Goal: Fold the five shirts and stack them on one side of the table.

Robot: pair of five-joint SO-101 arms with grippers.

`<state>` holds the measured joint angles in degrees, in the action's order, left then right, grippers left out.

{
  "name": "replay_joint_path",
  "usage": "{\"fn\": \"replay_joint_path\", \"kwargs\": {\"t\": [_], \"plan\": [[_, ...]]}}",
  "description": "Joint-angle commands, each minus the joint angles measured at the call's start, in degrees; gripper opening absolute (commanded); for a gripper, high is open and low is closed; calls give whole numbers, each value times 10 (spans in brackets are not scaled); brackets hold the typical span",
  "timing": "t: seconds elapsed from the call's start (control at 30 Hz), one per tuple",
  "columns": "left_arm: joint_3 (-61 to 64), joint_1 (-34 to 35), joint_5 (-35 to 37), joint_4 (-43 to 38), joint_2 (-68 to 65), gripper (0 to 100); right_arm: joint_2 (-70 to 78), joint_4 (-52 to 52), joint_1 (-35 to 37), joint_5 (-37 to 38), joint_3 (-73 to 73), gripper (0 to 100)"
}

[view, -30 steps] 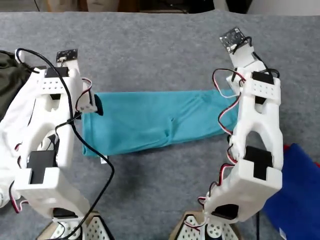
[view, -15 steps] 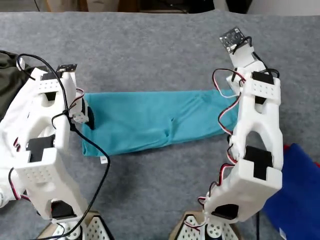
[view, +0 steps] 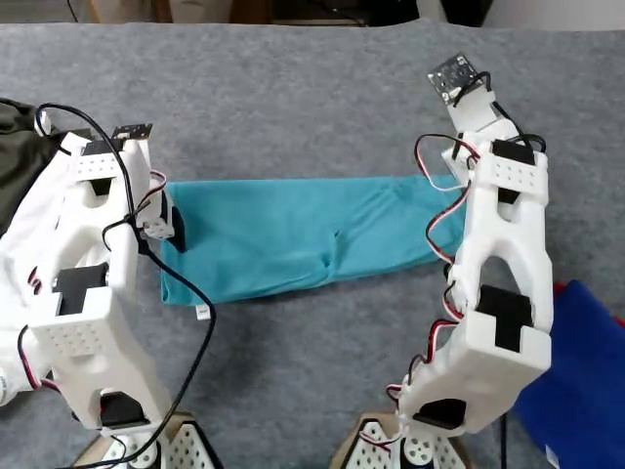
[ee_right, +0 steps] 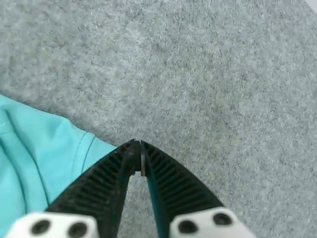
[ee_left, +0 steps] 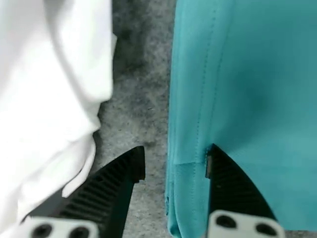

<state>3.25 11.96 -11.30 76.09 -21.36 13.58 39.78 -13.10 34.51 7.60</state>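
A teal shirt [view: 303,239], folded into a long strip, lies across the middle of the grey table [view: 293,88]. My left gripper [view: 168,225] is low at its left end. It is open [ee_left: 173,166]: one finger rests over bare table, the other on the teal shirt [ee_left: 247,99] just inside its hem. My right gripper [ee_right: 139,148] is shut, tips meeting at the corner of the teal shirt [ee_right: 34,153] at the strip's right end. Whether any cloth is pinched is not clear. The right arm [view: 498,225] covers that end from above.
A white shirt [ee_left: 49,94] lies close beside the strip's left end. A dark olive shirt [view: 15,147] is bunched at the table's left edge. A blue shirt [view: 586,391] lies at the near right corner. Bare table stretches behind the strip.
The left arm has swung left and slightly toward the near side, so its gripper now sits at the strip's left edge. The right arm and the shirt have not moved.
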Motion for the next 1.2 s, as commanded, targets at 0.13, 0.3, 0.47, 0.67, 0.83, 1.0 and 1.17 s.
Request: {"fn": "replay_joint_path", "kwargs": {"t": [0.13, 0.3, 0.47, 0.67, 0.83, 1.0, 1.17], "plan": [[4, -6, 61, -39, -34, 210, -1, -11, -7, 4, 1, 7], [-18, -6, 62, -27, -58, 210, -1, -11, -7, 4, 1, 7], [-24, -7, 62, -21, -64, 192, -1, -11, -7, 4, 1, 7], [-24, -37, 56, -25, -64, 16, -1, -11, -8, 4, 1, 7], [-34, -59, 61, -26, -61, 27, -2, -11, -18, 1, 1, 6], [-91, -50, 58, 12, -58, 19, -1, -24, -70, -43, -24, 6], [-199, -80, 57, 110, -64, 19, 0, -38, -161, -139, -58, 9]]}}
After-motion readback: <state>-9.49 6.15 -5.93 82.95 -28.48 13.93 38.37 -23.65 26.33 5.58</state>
